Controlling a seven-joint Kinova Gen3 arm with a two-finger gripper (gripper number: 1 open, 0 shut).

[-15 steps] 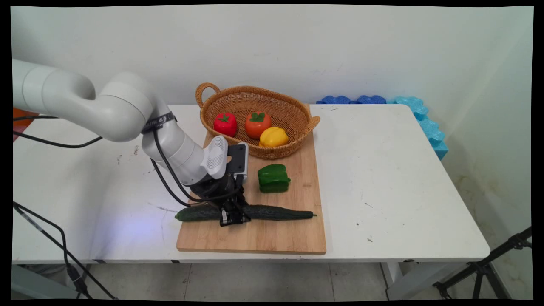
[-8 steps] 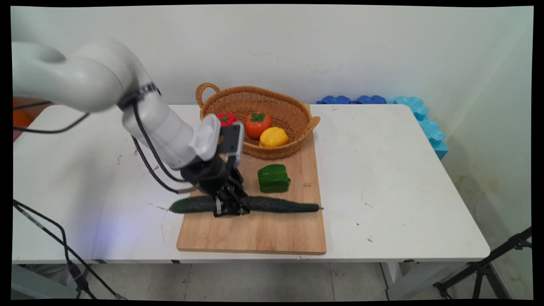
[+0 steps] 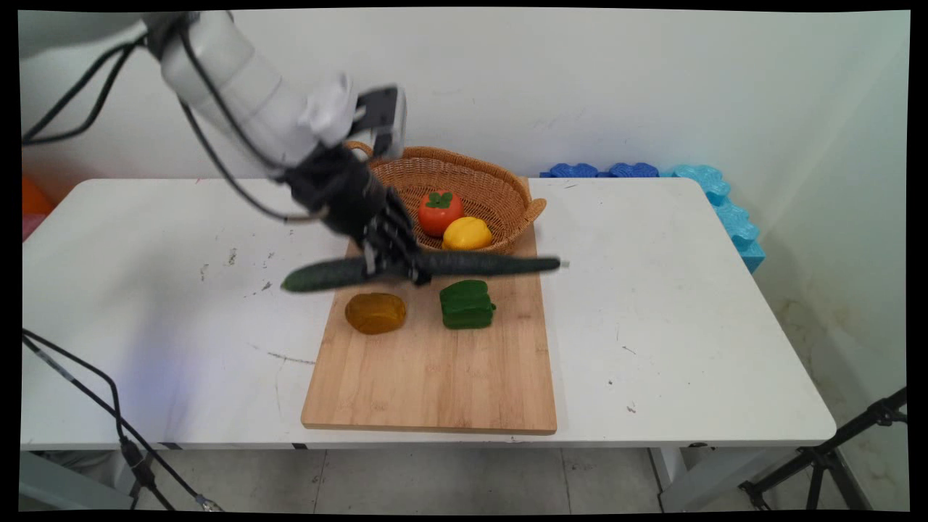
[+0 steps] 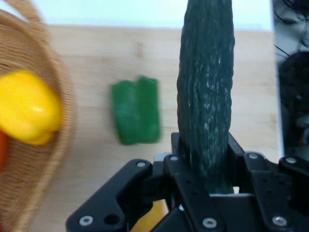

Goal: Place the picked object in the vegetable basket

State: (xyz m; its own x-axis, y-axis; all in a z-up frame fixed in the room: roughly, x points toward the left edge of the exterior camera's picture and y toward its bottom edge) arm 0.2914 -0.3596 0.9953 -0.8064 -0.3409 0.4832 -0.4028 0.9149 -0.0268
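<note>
White wall closes off the back of the scene, and in front of it a white bench (image 3: 652, 304) carries everything else. On the bench, well below the pincer, lies a wooden board (image 3: 435, 377), long side running away from the camera, with most of its near half bare.

At the board's far end, just behind and to the right of the pincer in the main view, sits a wicker basket (image 3: 500, 190) with a loop handle; it keeps a red-orange tomato (image 3: 439, 212) and a yellow pepper (image 3: 467, 233) corralled together against its near wall.

The pincer (image 3: 391, 261) hangs in the air over the board's far half, clamped on a cucumber (image 3: 478, 264) near its middle, so the two ends stick out about evenly to either side and it rides close to level, the left end a touch lower. It is clear of the board.

The cucumber is long, slim and dark green, with a bumpy, faintly ribbed skin that shows plainly in the hand view (image 4: 206, 92), and a thin stem at its right tip.

Below the pincer, resting on the board, are a green pepper (image 3: 467, 304) to the right and a small brownish-orange lump (image 3: 375, 312) almost straight beneath; I cannot tell what the lump is.
</note>
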